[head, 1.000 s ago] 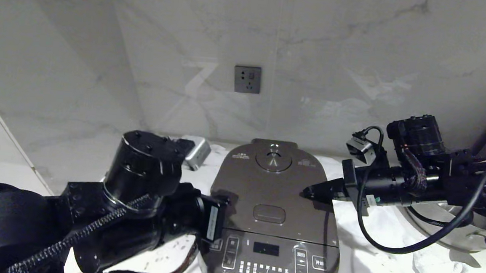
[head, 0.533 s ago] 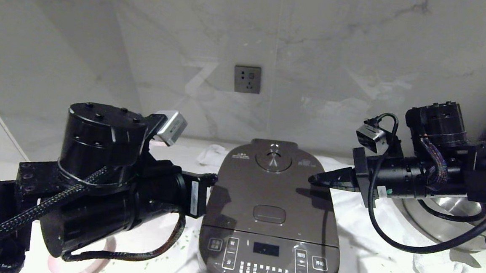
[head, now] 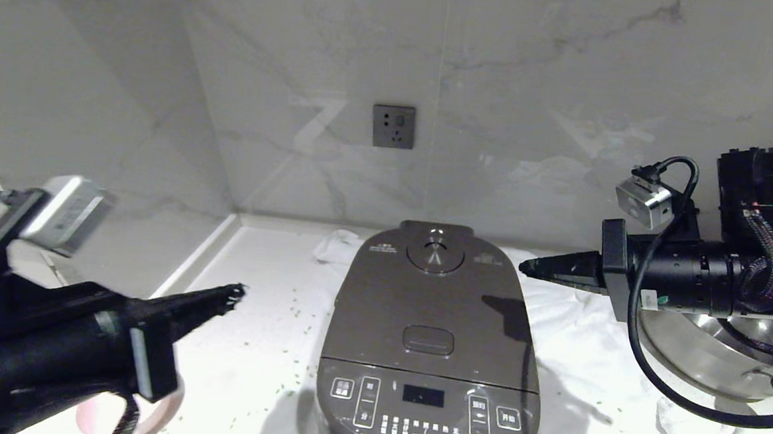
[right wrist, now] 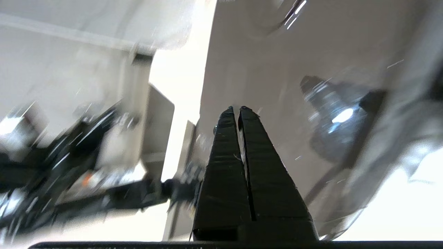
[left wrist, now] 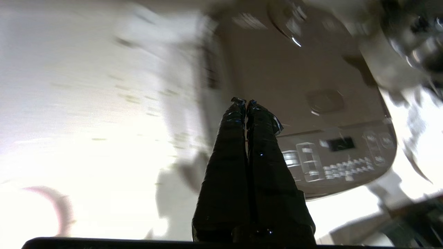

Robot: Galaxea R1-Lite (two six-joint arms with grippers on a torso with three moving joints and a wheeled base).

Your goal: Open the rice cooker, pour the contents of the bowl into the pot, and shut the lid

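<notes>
I see the rice cooker [head: 430,354] at the centre of the counter with its lid [head: 430,300] down flat, and green grains [head: 263,344] scattered on the counter to its left. The pink bowl [head: 167,405] sits empty-looking at my lower left, mostly hidden. My left gripper [head: 237,294] and right gripper [head: 526,267] are both pinched together, empty, clear of the cooker. I judge the task essentially finished.

Dark brown rice cooker [head: 431,340], lid [head: 429,303] shut; green bits [head: 264,344] scattered alongside.
</notes>
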